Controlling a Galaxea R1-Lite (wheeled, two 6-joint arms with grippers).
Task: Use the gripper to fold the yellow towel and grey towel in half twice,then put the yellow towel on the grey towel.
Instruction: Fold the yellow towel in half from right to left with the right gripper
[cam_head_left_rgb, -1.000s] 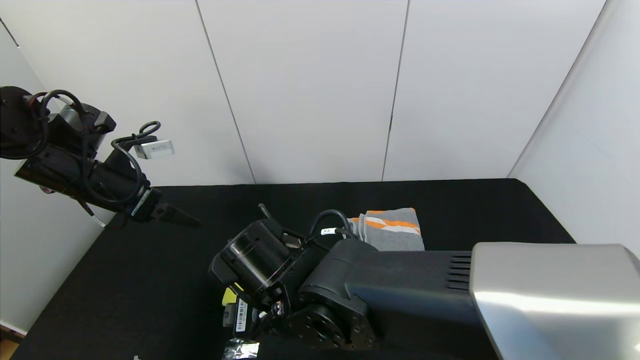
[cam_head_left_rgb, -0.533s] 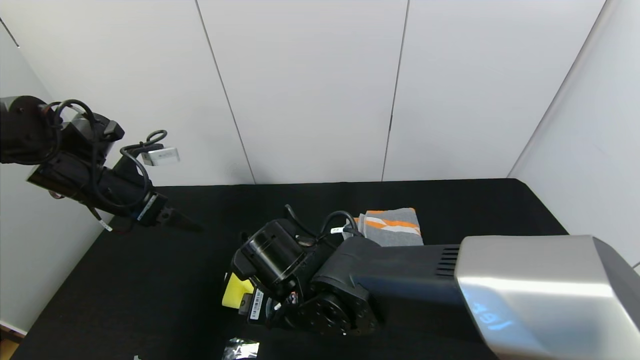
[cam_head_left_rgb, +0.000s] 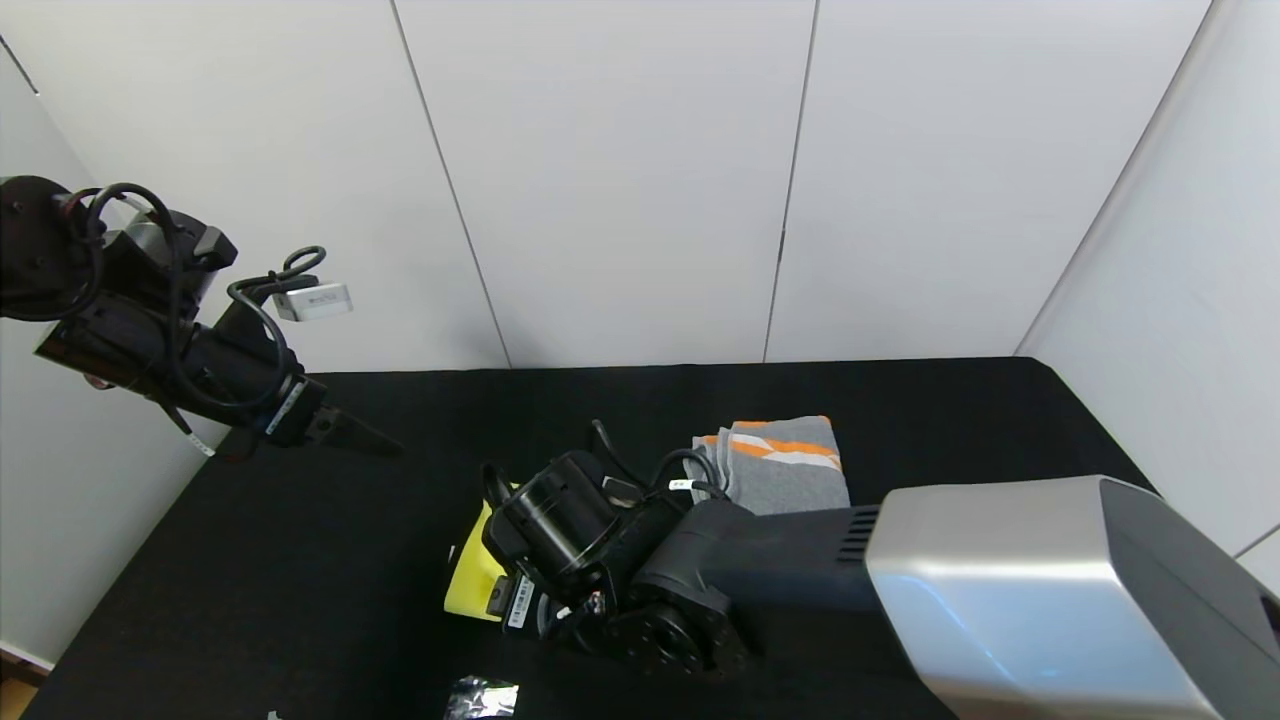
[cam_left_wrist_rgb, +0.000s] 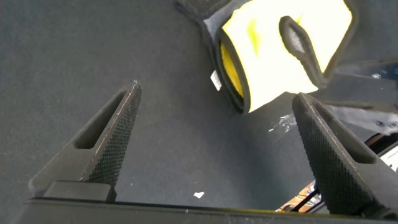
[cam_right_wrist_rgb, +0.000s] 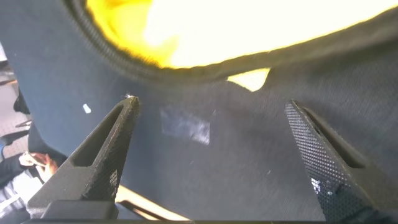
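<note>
Head view: right arm has pulled back, uncovering more yellow towel (cam_head_left_rgb: 468, 578) at lower centre; right gripper (cam_right_wrist_rgb: 211, 162) spread, empty, so stacking onto the grey towel (cam_head_left_rgb: 785, 468) remains; left gripper (cam_head_left_rgb: 365, 438) spread, idle upper left.

Even, bright overhead light is washing the pale wall panels (cam_head_left_rgb: 620, 180), while the black tabletop (cam_head_left_rgb: 300, 560) is swallowing nearly all shadow. A soft sheen is glaring off the right arm's silver casing (cam_head_left_rgb: 1000, 590) — close and slightly soft. In the right wrist view the yellow towel (cam_right_wrist_rgb: 249, 25) is blowing out to near white and blurring — too close for focus. The left wrist view is staying sharper, the towel (cam_left_wrist_rgb: 273, 56) glowing vividly.
</note>
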